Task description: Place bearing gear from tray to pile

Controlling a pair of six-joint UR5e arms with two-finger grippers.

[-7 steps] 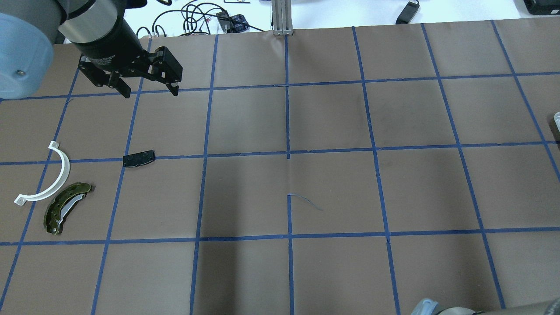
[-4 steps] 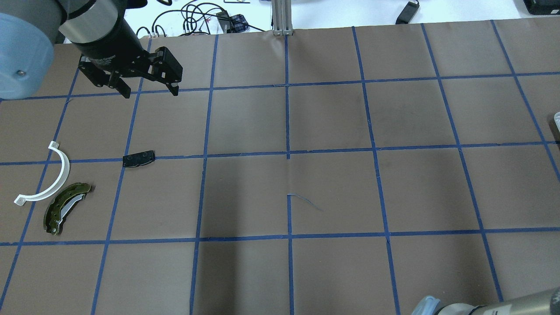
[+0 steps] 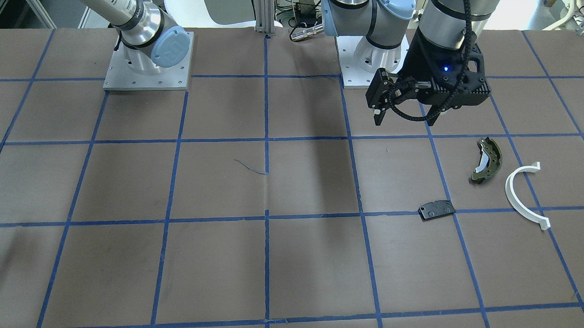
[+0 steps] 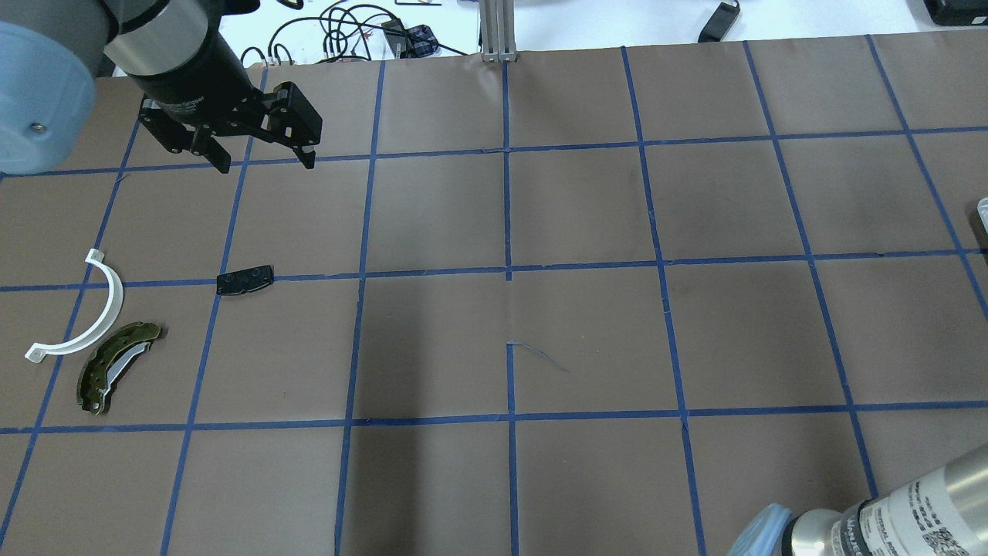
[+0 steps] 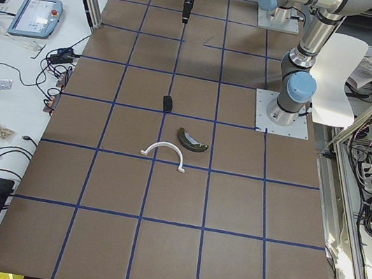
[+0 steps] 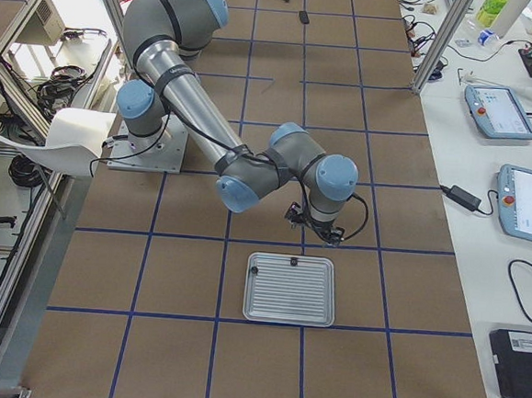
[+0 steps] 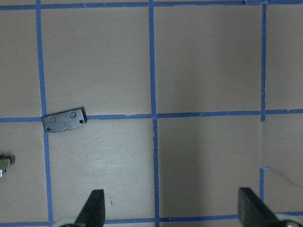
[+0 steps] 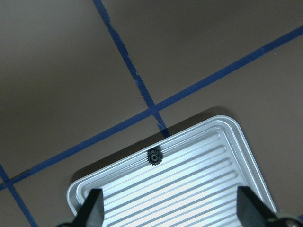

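A small black bearing gear lies on the ribbed metal tray, near its edge. My right gripper hangs open and empty above the tray. The pile lies far off on the other side of the table: an olive-green brake shoe, a white half-ring and a flat black plate. My left gripper is open and empty, held above the table beyond the black plate.
Brown paper with a blue tape grid covers the table. An aluminium post and cables stand at the far edge. The arm bases are bolted to the robot's side. Tablets lie on a side bench.
My right arm's wrist has come further into the overhead view at the bottom right. My left gripper and the pile have not moved.
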